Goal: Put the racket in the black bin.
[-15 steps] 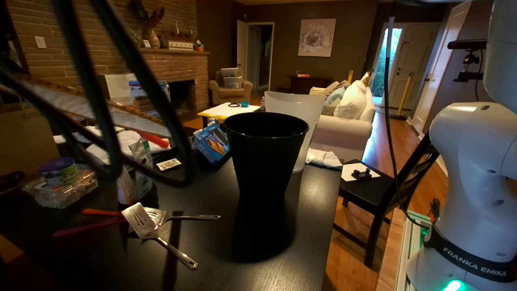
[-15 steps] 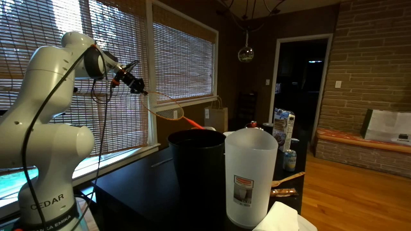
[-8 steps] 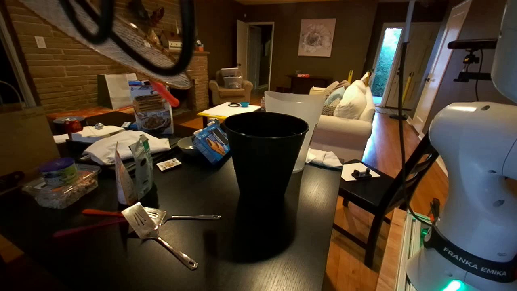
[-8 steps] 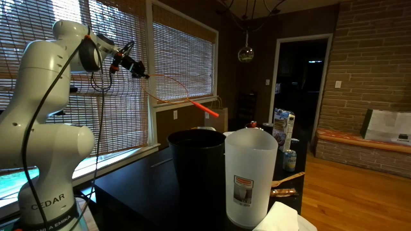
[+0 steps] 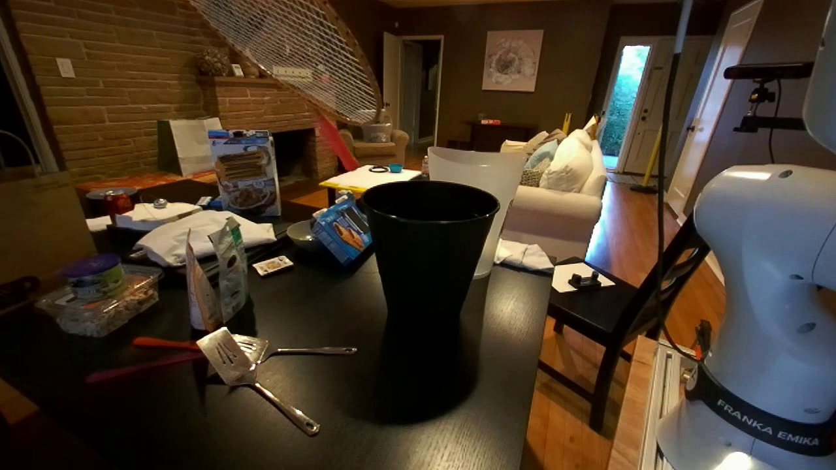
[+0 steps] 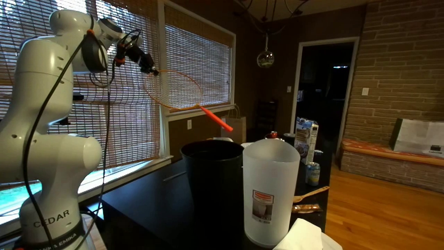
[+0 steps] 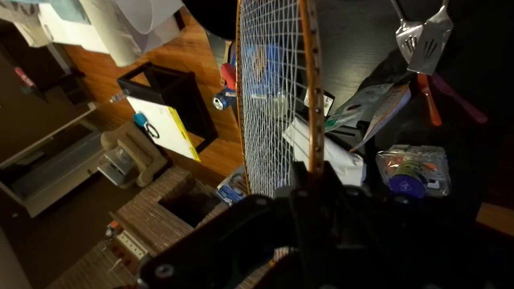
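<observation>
The racket (image 6: 215,118) has an orange oval frame, pale strings and a red handle. It hangs in the air, handle end sloping down. My gripper (image 6: 155,72) is shut on the head's rim, opposite the handle; the wrist view shows the fingers (image 7: 316,172) around the orange frame. The racket also shows in an exterior view (image 5: 307,55), where the gripper is out of view. The black bin (image 5: 431,261) stands upright on the table, also in an exterior view (image 6: 215,180). The handle end appears above its rim level, outside the opening; exact depth is unclear.
A translucent white bin (image 6: 270,184) stands right beside the black bin. Silver spatulas (image 5: 228,359), bags (image 5: 232,271), a blue box (image 5: 343,228) and a clear tub (image 5: 98,303) lie on the dark table. A hanging glass globe (image 6: 265,59) is beyond the table.
My gripper has risen with the racket. The handle, low behind the black bin's rim a second ago, is now above it. In the last half second the racket tilted more steeply.
</observation>
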Motion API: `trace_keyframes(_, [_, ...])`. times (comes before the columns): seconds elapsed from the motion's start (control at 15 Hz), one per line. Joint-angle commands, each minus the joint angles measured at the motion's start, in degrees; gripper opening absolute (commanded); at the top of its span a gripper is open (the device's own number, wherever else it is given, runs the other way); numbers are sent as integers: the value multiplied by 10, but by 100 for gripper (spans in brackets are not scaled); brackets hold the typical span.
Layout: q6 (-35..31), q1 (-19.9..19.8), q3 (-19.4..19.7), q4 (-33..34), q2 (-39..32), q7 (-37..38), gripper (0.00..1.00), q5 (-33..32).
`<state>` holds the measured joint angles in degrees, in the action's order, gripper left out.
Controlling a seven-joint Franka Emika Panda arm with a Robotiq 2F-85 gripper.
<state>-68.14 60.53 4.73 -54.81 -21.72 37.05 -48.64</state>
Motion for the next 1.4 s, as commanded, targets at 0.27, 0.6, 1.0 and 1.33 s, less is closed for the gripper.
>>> trace_keyframes(0.27, [11, -48, 2, -14, 56, 91, 2, 138])
trace_keyframes(0.6, [16, -58, 8, -17, 60, 107, 2, 124])
trace_keyframes(1.0, [-25, -38, 7, 4, 39, 44, 2, 39])
trace_keyframes(1.33, [16, -21, 13, 23, 19, 31, 2, -17])
